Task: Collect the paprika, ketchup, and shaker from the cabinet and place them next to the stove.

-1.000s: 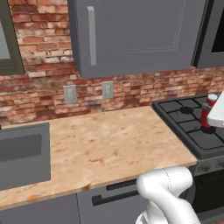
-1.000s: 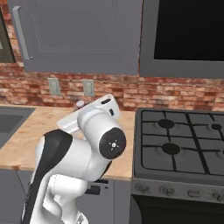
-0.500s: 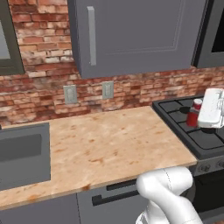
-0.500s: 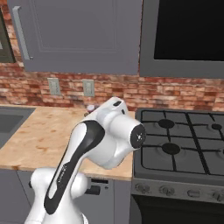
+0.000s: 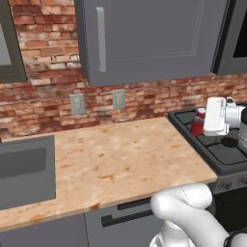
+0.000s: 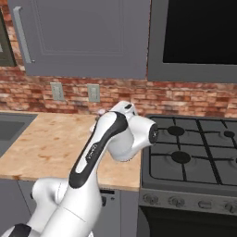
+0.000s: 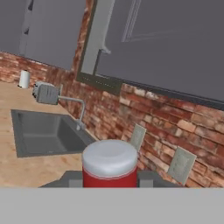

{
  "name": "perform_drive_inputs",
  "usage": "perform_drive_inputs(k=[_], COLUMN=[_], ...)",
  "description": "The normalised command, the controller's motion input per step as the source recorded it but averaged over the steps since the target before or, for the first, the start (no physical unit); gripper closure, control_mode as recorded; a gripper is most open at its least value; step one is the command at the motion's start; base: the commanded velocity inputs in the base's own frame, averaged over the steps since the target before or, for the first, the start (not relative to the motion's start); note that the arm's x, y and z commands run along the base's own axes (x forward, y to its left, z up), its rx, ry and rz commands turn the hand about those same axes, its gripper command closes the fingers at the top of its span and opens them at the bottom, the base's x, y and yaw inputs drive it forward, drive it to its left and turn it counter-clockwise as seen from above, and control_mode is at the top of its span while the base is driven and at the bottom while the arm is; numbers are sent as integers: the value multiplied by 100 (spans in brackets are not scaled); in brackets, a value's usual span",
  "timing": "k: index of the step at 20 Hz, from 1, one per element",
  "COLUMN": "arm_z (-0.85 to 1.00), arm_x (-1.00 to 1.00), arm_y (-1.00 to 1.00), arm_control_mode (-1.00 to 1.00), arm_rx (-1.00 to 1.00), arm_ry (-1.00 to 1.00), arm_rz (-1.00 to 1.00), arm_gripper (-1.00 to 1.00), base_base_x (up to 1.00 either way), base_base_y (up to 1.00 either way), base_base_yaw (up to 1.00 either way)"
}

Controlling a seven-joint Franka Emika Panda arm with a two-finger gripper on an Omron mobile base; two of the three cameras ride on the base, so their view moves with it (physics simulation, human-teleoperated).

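End effector point(image 7: 110, 180) grips ketchup point(image 7: 110, 165) over counter.

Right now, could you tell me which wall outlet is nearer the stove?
The right-hand outlet, closer to the stove; the other outlet sits toward the sink.

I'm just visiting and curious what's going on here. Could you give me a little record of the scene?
Hand: shut on a jar, at the stove's left side
Jar: red, pale lid, upright
Stove: black gas range, right of the counter
Counter: light wood-look top
Cabinet: grey, above the counter, door closed
Sink: grey, at the counter's far end, with a tap
Wall: red brick with two outlets
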Motion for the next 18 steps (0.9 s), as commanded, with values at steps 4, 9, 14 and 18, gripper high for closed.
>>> perform_drive_inputs(k=[4,9,14,18], arm_z=[-24,-41,-49,-38], arm_x=[65,51,27,16], arm_y=[-8,-17,-16,-7], arm_control_mode=[-100,-100,-100,-100], arm_rx=[0,0,0,-1], arm_ry=[7,4,0,0], arm_rz=[12,10,5,0], arm_gripper=[100,100,100,100], base_base_x=[0,0,0,0], base_base_y=[0,0,0,0], base_base_yaw=[0,0,0,0])
